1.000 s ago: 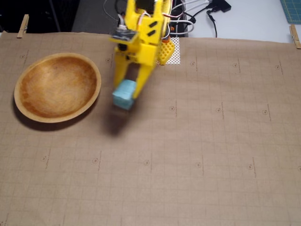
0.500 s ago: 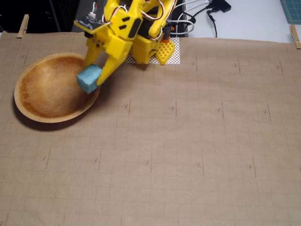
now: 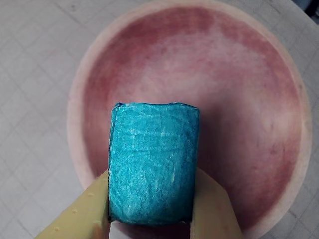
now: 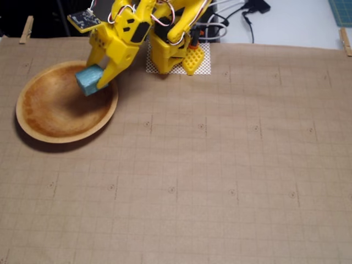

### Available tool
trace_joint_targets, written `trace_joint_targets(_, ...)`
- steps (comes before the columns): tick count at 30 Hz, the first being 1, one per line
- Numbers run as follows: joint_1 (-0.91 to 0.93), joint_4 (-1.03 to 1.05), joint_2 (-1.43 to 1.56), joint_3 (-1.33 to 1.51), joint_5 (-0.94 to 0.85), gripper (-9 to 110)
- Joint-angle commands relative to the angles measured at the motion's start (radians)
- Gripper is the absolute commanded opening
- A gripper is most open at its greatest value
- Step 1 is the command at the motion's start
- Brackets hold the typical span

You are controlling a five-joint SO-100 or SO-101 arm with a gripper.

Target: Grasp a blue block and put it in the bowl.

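mat [image 4: 220, 181]: brown gridded sheet filling nearly the whole fixed view, pegged at the top corners; most of it lies bare
bowl [image 4: 33, 127]: round wooden dish in the upper left of the fixed view, resting on the mat; in the wrist view its rim [image 3: 75, 124] curves around most of the frame and the reddish inside shows nothing lying in it
arm [image 4: 165, 33]: yellow, standing at the top centre of the fixed view on a checkered base, reaching left and down toward the bowl
gripper [image 4: 98, 78]: clamped on the block, one yellow finger on each side; in the wrist view the fingers [image 3: 214, 209] come up from the bottom edge and press the block's two flanks
block [image 3: 153, 163]: teal, rough-faced, held in the lower middle of the wrist view with the bowl's inside behind it; in the fixed view it [image 4: 88, 81] sits over the bowl's upper right part, just inside the rim, and appears to be above the wood, not on it
step in hand: release into the bowl, as I judge it; the grasp and carry look done
doing it well: the block is near the rim on the arm's side, so a little more reach toward the bowl's centre would be safer; lower it close to the wood before parting the fingers, since a drop from height could let it bounce or roll up the shallow wall
release: open wide and evenly so the rough faces do not cling to one finger, then lift straight up clear of the rim
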Motion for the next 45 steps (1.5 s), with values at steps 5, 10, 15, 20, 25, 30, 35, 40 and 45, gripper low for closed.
trace_joint_targets(5,0.005,-0.110,0.009,0.064,0.091,-3)
trace_joint_targets(10,-0.057,-0.117,0.009,0.061,0.137,-3)
trace_joint_targets(15,-0.112,-0.121,0.009,0.061,0.206,-3)
trace_joint_targets(20,-0.114,-0.123,0.009,0.060,0.235,-3)
trace_joint_targets(25,-0.106,-0.156,0.011,0.040,0.239,-3)
trace_joint_targets(30,-0.064,-0.161,0.006,0.040,0.285,-3)
trace_joint_targets(35,-0.037,-0.175,-0.063,0.002,0.291,-3)
trace_joint_targets(40,-0.008,-0.175,-0.170,-0.063,0.287,-3)
trace_joint_targets(45,-0.005,-0.189,-0.279,-0.137,0.288,-3)
